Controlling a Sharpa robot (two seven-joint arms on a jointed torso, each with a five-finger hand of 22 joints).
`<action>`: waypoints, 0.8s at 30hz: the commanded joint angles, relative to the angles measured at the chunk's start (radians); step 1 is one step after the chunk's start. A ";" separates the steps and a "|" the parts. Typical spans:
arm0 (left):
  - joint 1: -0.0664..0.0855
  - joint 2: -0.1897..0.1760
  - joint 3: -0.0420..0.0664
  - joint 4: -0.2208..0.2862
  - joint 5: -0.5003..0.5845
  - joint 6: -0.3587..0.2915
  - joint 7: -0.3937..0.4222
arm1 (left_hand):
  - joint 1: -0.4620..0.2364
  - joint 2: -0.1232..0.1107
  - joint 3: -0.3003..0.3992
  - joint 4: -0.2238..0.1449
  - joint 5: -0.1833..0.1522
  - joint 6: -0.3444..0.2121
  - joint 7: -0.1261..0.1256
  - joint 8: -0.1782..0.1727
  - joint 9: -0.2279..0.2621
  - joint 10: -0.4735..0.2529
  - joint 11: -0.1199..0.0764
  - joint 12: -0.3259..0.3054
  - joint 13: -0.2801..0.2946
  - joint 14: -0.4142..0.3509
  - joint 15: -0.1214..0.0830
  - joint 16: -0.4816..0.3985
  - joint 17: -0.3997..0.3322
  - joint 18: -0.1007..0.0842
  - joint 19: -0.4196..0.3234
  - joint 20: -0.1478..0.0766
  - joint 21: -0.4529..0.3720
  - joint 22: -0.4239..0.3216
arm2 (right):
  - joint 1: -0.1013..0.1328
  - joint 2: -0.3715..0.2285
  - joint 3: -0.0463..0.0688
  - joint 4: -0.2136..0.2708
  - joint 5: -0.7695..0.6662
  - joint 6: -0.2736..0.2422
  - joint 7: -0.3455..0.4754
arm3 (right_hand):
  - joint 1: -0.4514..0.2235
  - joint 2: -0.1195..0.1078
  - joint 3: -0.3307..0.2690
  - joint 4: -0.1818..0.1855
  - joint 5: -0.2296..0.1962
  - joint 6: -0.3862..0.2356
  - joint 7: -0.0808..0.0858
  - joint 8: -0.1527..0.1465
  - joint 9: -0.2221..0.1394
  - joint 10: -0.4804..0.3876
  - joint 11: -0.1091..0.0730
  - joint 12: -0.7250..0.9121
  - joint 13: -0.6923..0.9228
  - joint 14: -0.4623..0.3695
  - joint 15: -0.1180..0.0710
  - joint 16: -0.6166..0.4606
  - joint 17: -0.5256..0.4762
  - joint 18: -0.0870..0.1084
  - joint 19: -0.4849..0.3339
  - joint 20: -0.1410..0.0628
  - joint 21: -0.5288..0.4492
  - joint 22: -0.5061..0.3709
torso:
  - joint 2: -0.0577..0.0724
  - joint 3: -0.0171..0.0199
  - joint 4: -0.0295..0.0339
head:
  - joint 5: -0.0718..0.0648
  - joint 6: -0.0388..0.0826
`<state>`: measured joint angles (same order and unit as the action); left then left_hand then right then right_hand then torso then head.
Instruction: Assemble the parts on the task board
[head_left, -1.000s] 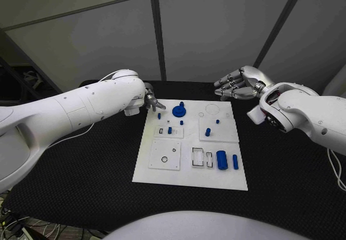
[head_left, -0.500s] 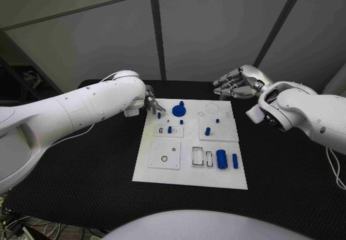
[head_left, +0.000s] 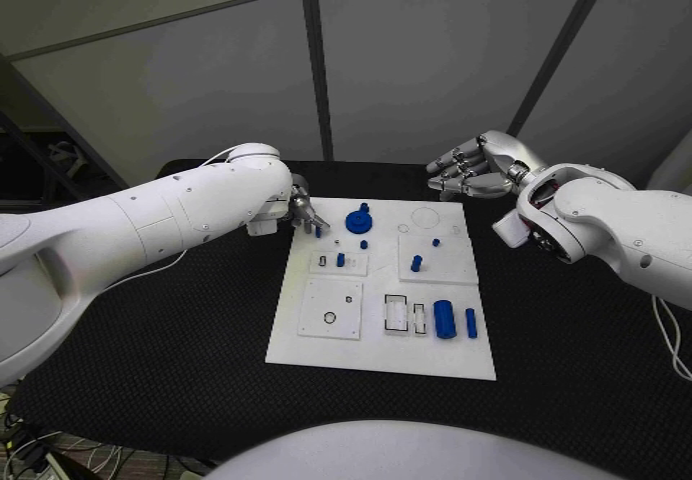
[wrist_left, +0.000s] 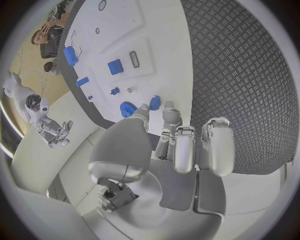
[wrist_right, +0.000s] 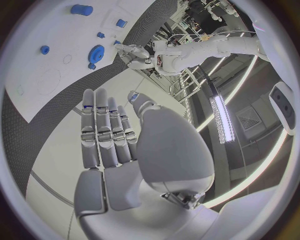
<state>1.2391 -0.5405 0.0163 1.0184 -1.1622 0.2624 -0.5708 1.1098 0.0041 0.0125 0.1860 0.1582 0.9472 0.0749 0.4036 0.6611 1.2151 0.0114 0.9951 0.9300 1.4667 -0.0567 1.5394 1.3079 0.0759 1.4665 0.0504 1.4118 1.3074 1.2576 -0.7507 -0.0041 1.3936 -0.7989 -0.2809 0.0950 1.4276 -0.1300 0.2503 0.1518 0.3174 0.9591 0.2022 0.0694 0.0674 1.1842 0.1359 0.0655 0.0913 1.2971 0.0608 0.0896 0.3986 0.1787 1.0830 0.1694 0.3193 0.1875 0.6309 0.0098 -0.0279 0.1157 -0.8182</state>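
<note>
The left hand (head_left: 300, 208) sits at the far left corner of the white board (head_left: 378, 352), its fingers (wrist_left: 170, 113) curled down around a small blue peg (wrist_left: 155, 102). They are still open around it, not yet pinching it. The blue gear (head_left: 358, 221) lies just beside them. A loose pinch could let the peg tip or roll across the board, and a sideways drift could knock the gear. The right hand (head_left: 479, 168) hovers past the board's far right corner above the desk (head_left: 173, 360), fingers close together and slightly curled, holding nothing. The remaining blue pieces, including the larger cylinder (head_left: 443, 318), rest nearer the robot.
</note>
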 joint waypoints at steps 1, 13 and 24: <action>0.001 0.000 -0.001 0.004 -0.008 0.010 0.018 | 0.014 0.004 -0.002 -0.006 0.006 0.009 -0.002 0.008 0.001 -0.001 -0.010 0.006 -0.001 0.093 -0.002 -0.005 0.237 -0.027 0.010 -0.001 -0.006 0.058 | 0.002 0.002 0.000 -0.001 -0.001 0.008 0.002 | -0.003 0.004 -0.004 -0.001 0.006 -0.001 0.005 0.002 0.000 -0.006 -0.003 0.000 -0.001 0.000 0.005 -0.004 -0.001 0.003 0.008 -0.001 -0.003 -0.001 | 0.000 0.0002 -0.0001 | 0.000 0.001; 0.000 -0.003 -0.002 0.006 -0.008 -0.015 0.030 | 0.021 0.009 -0.002 -0.009 0.006 0.009 -0.002 0.010 0.001 0.001 -0.010 0.008 0.000 0.094 -0.003 -0.003 0.238 -0.027 0.010 -0.001 -0.006 0.058 | 0.002 0.003 0.000 -0.002 -0.001 0.005 0.003 | -0.003 0.004 -0.004 -0.001 0.006 -0.001 0.005 0.002 0.000 -0.006 -0.003 0.000 -0.001 0.000 0.005 -0.004 -0.001 0.003 0.008 -0.001 -0.003 -0.001 | 0.001 -0.0003 0.0003 | 0.000 0.003; 0.000 -0.008 -0.002 0.009 0.010 -0.021 0.036 | 0.064 0.044 0.025 -0.026 0.011 0.008 -0.008 0.017 0.002 0.005 -0.015 0.013 0.001 0.095 -0.007 -0.001 0.240 -0.027 0.010 -0.004 -0.006 0.060 | 0.002 0.005 0.000 -0.006 -0.001 0.002 0.005 | -0.002 0.005 -0.004 -0.002 0.007 -0.001 0.005 0.002 0.000 -0.006 -0.003 0.000 -0.001 -0.001 0.005 -0.005 -0.001 0.004 0.009 -0.001 -0.005 -0.002 | 0.001 -0.0007 -0.0005 | 0.003 0.001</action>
<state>1.2382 -0.5473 0.0144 1.0251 -1.1613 0.2511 -0.5483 1.1636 0.0501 0.0321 0.1608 0.1660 0.9507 0.0713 0.4151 0.6621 1.2207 0.0050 1.0038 0.9312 1.4667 -0.0567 1.5395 1.3079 0.0760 1.4665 0.0503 1.4118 1.3074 1.2576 -0.7465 -0.0041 1.3882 -0.7990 -0.2800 0.0942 1.4276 -0.1300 0.2503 0.1518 0.3223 0.9591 0.2022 0.0694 0.0674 1.1843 0.1359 0.0655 0.0915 1.2971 0.0608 0.0896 0.3987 0.1788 1.0830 0.1694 0.3193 0.1864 0.6317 0.0092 -0.0279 0.1182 -0.8171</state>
